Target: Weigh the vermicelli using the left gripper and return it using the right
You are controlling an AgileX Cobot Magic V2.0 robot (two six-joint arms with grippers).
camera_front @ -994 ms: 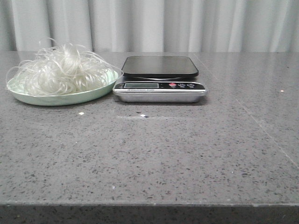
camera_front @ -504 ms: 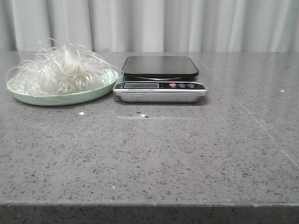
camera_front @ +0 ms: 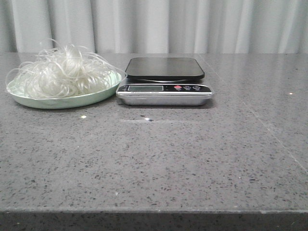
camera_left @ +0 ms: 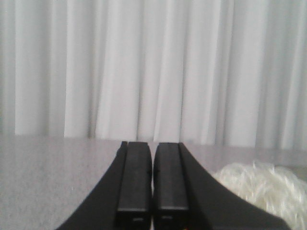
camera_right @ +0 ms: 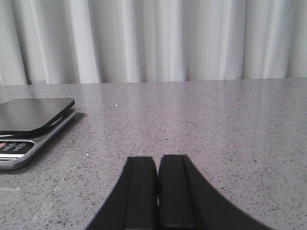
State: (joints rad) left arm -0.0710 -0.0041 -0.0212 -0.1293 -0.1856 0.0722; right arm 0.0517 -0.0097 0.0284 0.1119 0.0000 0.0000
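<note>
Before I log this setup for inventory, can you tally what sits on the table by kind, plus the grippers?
Vermicelli nest: 1
Pale green plate: 1
Digital kitchen scale: 1
Grippers: 2, the left gripper and the right gripper, both shut
Total: 5

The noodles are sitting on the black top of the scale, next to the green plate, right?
Not quite. The front view shows the vermicelli piled in the green plate, not on the scale. The scale's black top is bare. The plate and the scale do sit side by side.
</note>
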